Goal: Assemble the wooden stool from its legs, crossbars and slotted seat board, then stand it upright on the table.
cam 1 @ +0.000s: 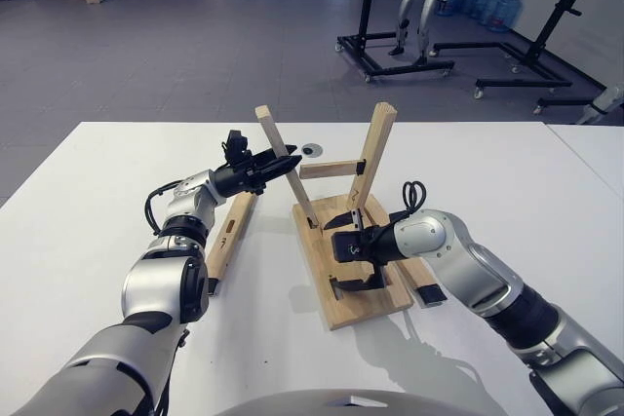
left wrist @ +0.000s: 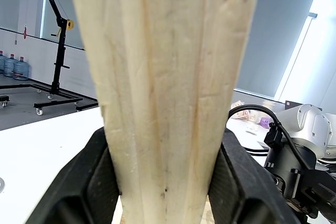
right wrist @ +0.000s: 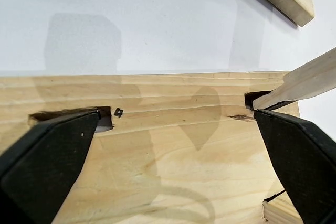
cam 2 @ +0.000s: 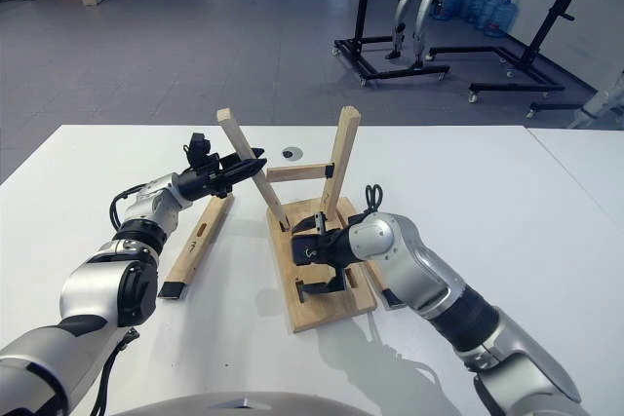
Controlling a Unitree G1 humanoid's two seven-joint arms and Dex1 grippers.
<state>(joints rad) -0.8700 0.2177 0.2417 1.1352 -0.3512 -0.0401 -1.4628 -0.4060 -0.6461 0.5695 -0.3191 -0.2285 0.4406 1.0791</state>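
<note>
The slotted seat board (cam 1: 363, 291) lies flat mid-table. Two legs stand in its far slots: a left leg (cam 1: 276, 138) leaning left and a right leg (cam 1: 376, 148), with a crossbar (cam 1: 330, 170) fixed to the right leg only. My left gripper (cam 1: 284, 166) is shut on the leaning leg (left wrist: 163, 77) about halfway up, its fingers (left wrist: 89, 182) pressed against both sides. My right gripper (cam 1: 349, 252) is open and hovers low over the board (right wrist: 173, 150), one finger (right wrist: 47, 150) near an empty slot (right wrist: 105, 116). A loose leg (cam 1: 231, 231) lies on the table to the left.
Another wooden piece (cam 1: 422, 283) with a dark end lies beside the board under my right forearm. A round grommet (cam 1: 311, 150) sits in the table behind the stool. A second table (cam 1: 597, 148) adjoins at the right. Wheeled black frames (cam 1: 400, 56) stand on the floor beyond.
</note>
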